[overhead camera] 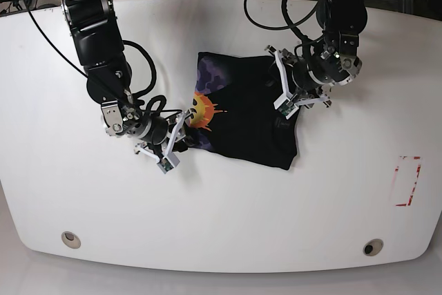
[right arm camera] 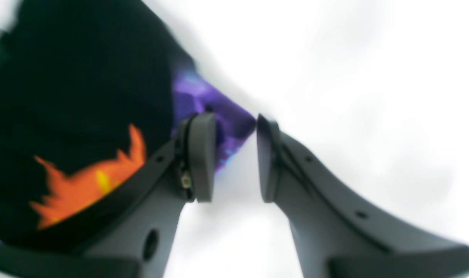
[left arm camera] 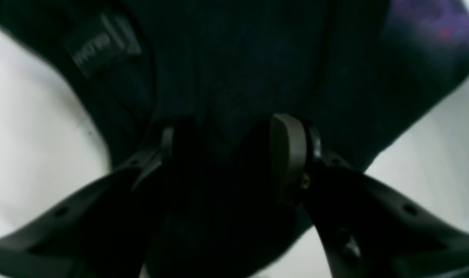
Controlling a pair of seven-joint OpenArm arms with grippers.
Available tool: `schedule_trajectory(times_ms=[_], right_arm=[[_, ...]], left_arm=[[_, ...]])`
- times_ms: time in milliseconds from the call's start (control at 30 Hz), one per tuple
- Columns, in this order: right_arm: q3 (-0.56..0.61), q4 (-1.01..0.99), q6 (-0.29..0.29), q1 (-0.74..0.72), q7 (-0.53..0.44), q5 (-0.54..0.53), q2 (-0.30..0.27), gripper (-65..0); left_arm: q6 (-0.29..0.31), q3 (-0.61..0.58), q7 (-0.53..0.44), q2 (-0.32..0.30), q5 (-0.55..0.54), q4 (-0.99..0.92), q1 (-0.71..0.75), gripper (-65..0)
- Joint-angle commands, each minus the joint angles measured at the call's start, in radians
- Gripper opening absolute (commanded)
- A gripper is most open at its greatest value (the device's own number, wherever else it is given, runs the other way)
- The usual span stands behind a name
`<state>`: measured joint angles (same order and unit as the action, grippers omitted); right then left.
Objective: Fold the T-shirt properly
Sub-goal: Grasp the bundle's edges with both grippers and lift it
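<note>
White tabletop (overhead camera: 83, 205) carries the bunched T-shirt (overhead camera: 245, 126) — left fingers (left arm camera: 288, 154) are apart over its collar-side fold, right fingers (right arm camera: 201, 154) spread apart straddling its purple corner.

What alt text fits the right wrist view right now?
The right hand is open, its fingers apart over the white table, straddling a purple corner of the black T-shirt. An orange flame-like print shows on the shirt at left.
</note>
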<state>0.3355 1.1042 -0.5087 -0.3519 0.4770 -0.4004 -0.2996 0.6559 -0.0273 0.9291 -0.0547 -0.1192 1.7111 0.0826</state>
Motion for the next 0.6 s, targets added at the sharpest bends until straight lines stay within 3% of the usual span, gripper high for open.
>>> schedule_trajectory(times_ms=[0,233,400,567], right_arm=[[-0.006,0.014,-0.009,0.011,-0.024,0.019,-0.010,-48.5],[-0.008,0.141,-0.003,0.150,-0.001,0.028,-0.016,-48.5],[-0.008,0.287,-0.001,0.259,0.102,0.033,-0.008,-48.5],[-0.003,0.454,0.049,0.366,0.233,0.036,0.060,-48.5]], left_arm=[[0.003,-0.001,-0.015,-0.044,-0.007,-0.010,-0.027,-36.4],[0.006,-0.001,-0.015,-0.121,-0.009,-0.135,-0.123,-36.4],[0.042,-0.032,-0.015,-0.176,-0.009,-0.162,-0.206,-36.4],[0.042,-0.035,-0.015,-0.208,-0.009,-0.127,-0.238,-36.4]])
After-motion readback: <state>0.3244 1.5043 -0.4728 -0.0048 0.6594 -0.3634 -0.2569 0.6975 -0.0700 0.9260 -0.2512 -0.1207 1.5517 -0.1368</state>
